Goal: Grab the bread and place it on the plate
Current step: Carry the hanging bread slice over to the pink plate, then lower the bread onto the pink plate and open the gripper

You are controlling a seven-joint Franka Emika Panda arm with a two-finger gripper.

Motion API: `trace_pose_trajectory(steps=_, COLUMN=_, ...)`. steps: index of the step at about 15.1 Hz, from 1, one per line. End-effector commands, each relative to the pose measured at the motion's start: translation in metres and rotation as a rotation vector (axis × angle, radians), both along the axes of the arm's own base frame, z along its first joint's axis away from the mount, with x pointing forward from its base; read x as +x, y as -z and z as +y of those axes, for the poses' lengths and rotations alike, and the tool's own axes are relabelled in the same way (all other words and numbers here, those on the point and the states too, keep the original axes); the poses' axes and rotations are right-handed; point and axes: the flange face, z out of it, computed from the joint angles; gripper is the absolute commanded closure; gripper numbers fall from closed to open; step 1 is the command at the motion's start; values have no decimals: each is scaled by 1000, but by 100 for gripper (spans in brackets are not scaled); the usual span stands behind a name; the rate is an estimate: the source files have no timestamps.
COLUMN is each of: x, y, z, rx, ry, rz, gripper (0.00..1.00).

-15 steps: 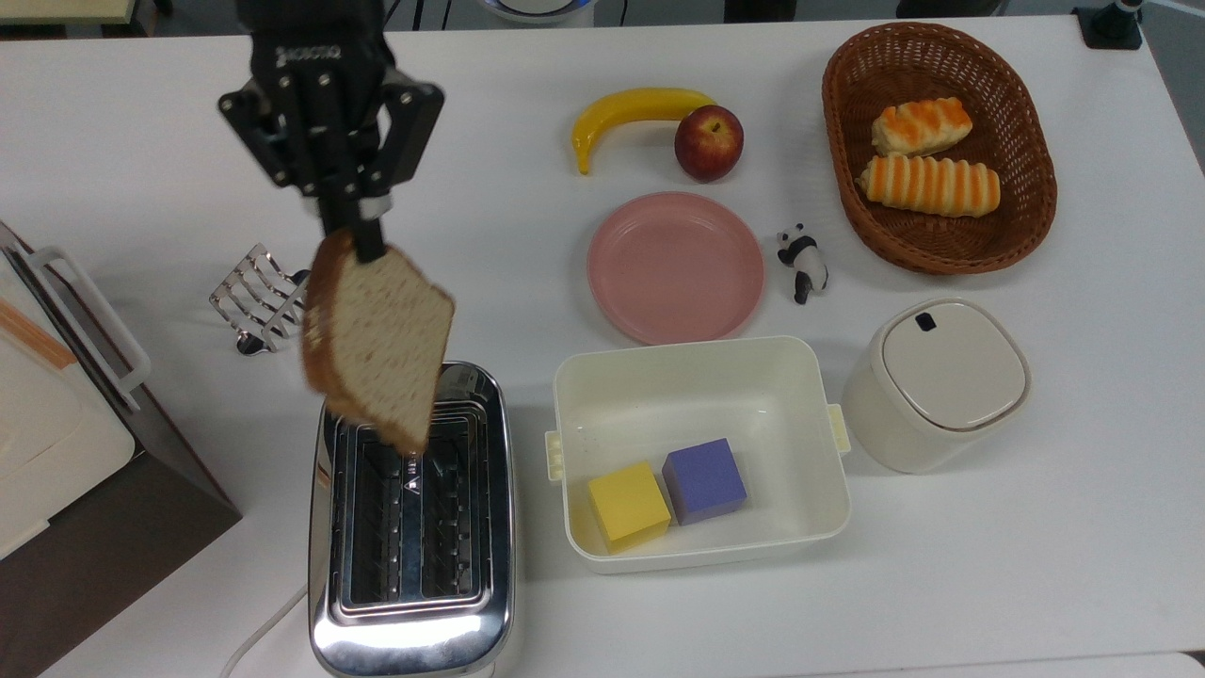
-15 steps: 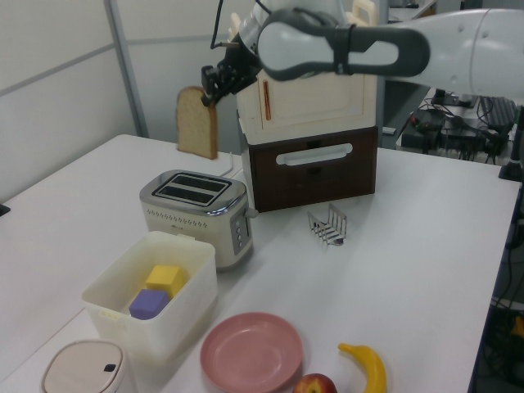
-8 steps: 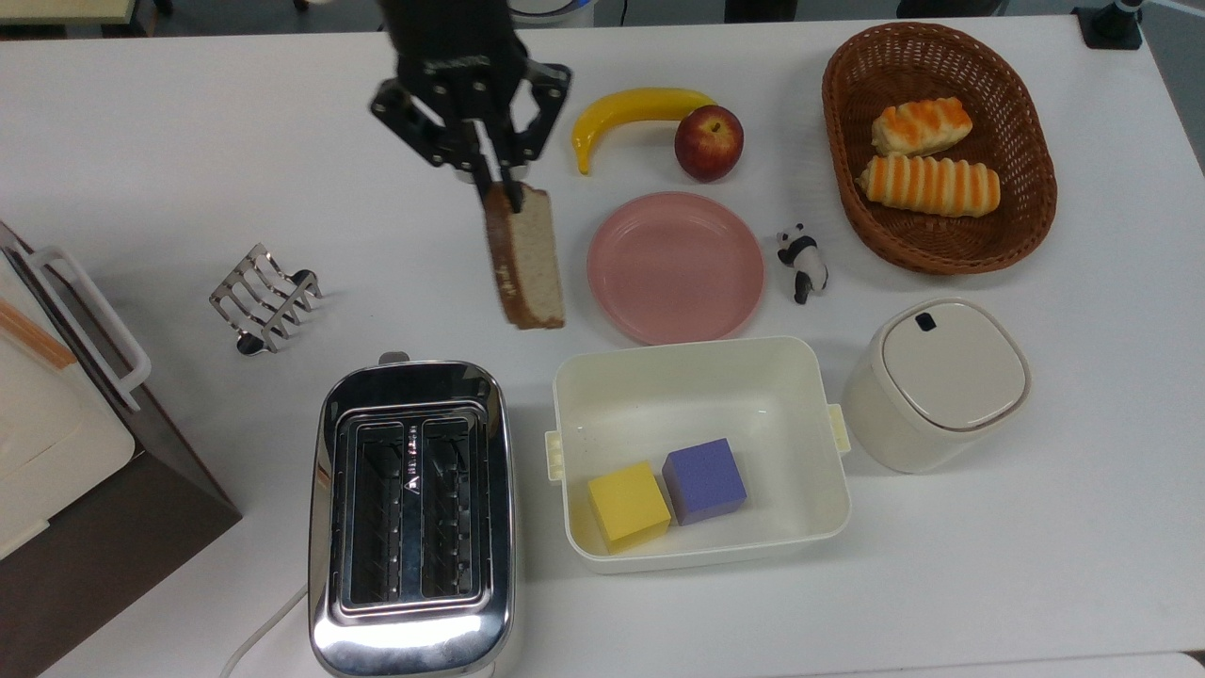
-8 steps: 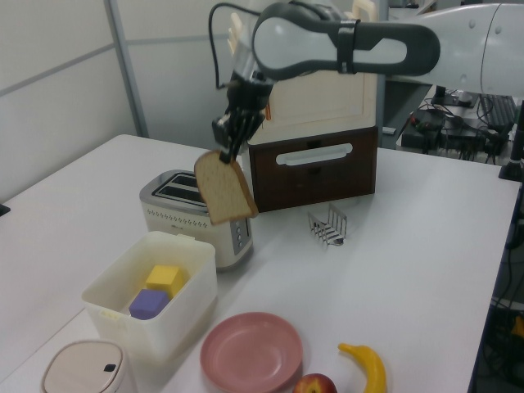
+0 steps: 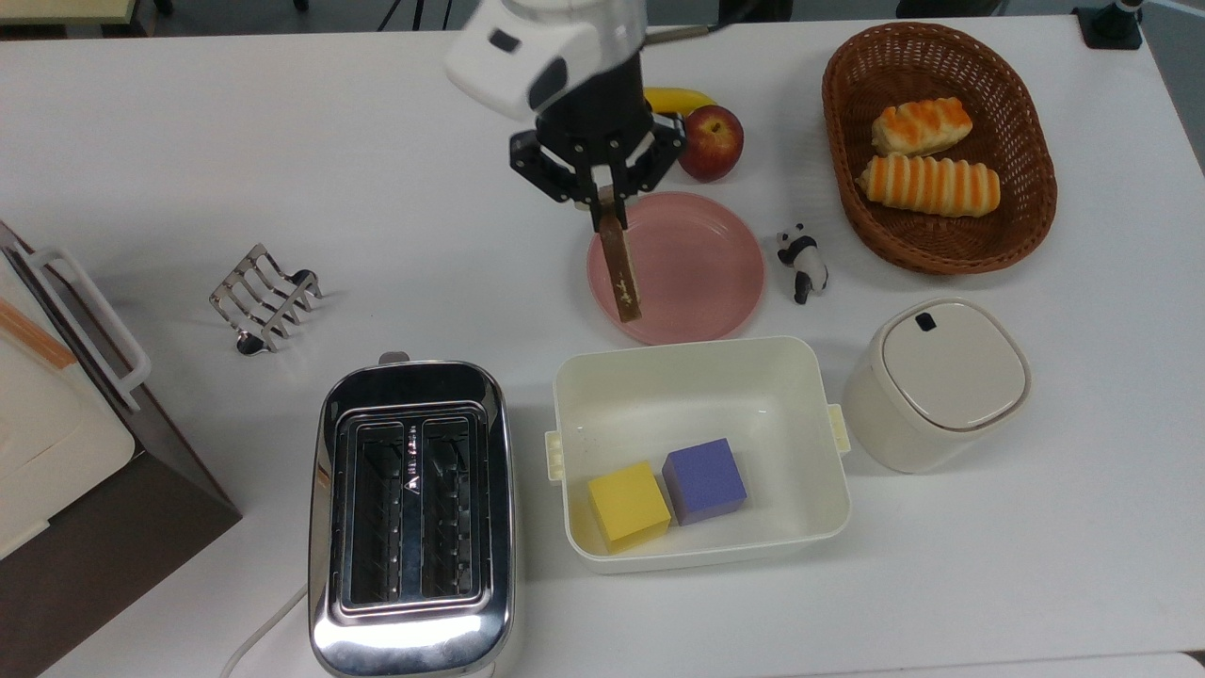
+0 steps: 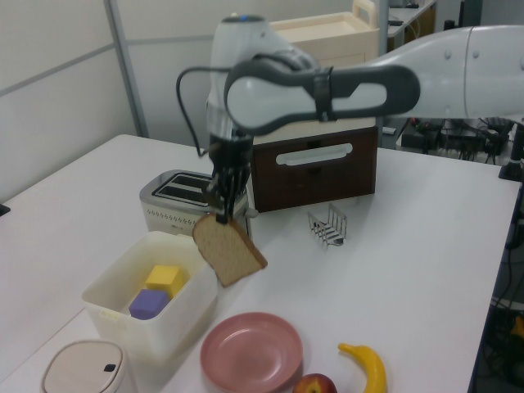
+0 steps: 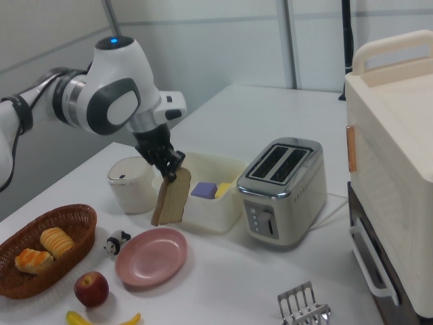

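Top view puts your gripper [image 5: 607,200] over the plate [image 5: 701,273], at the rim on the top view's left, its fingers pinched on the top edge of the bread [image 5: 622,268]. The slice hangs straight down from them, so here you see it edge-on as a thin brown strip. In the left view the bread [image 6: 229,250] hangs clear in the air above the plate [image 6: 252,352], tilted, with open space under it. The right view agrees: the bread [image 7: 170,196] dangles from the gripper [image 7: 170,174] above and behind the plate [image 7: 151,256], not touching it.

So the pick-up is done and the carry looks nearly done. What is left for you is to bring the slice down, lay it flat and let go.

Near the plate stand a white tub [image 5: 698,452] holding two cubes, an apple [image 5: 710,142] and a panda toy [image 5: 802,263]. Since the slice hangs near the rim, I judge it could tip off that side unless you centre it first.
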Motion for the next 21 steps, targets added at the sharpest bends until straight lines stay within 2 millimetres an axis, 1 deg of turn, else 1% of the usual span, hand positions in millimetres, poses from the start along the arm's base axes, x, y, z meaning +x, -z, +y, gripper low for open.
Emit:
trace_pose_trajectory(steps=1, x=-2, y=27, z=8, rx=-49, ry=-35, rz=56, gripper=84)
trace_pose_trajectory(steps=2, x=-2, y=33, z=8, rx=-57, ry=-41, rz=65, gripper=84)
trace_pose_trajectory(steps=4, x=-6, y=46, z=7, rx=-105, ry=-65, rz=134, gripper=84)
trace_pose_trajectory(steps=6, x=-13, y=51, z=15, rx=-130, ry=-104, rz=187, gripper=84)
trace_pose_trajectory(steps=10, x=-17, y=62, z=18, rx=-136, ry=-112, rz=214, gripper=84)
trace_pose_trajectory(steps=12, x=-20, y=69, z=32, rx=-142, ry=-135, rz=226, gripper=82)
trace_pose_trajectory(steps=13, x=-21, y=69, z=34, rx=-142, ry=-137, rz=226, gripper=80)
trace_pose_trajectory(steps=14, x=-20, y=74, z=36, rx=-144, ry=-140, rz=233, gripper=79)
trace_pose_trajectory(steps=16, x=-21, y=80, z=49, rx=-148, ry=-160, rz=241, gripper=73)
trace_pose_trajectory(steps=18, x=-20, y=89, z=53, rx=-162, ry=-167, rz=251, gripper=68)
trace_pose_trajectory(steps=19, x=-20, y=93, z=56, rx=-169, ry=-173, rz=256, gripper=68)
trace_pose_trajectory(steps=21, x=-23, y=95, z=71, rx=-174, ry=-193, rz=257, gripper=68)
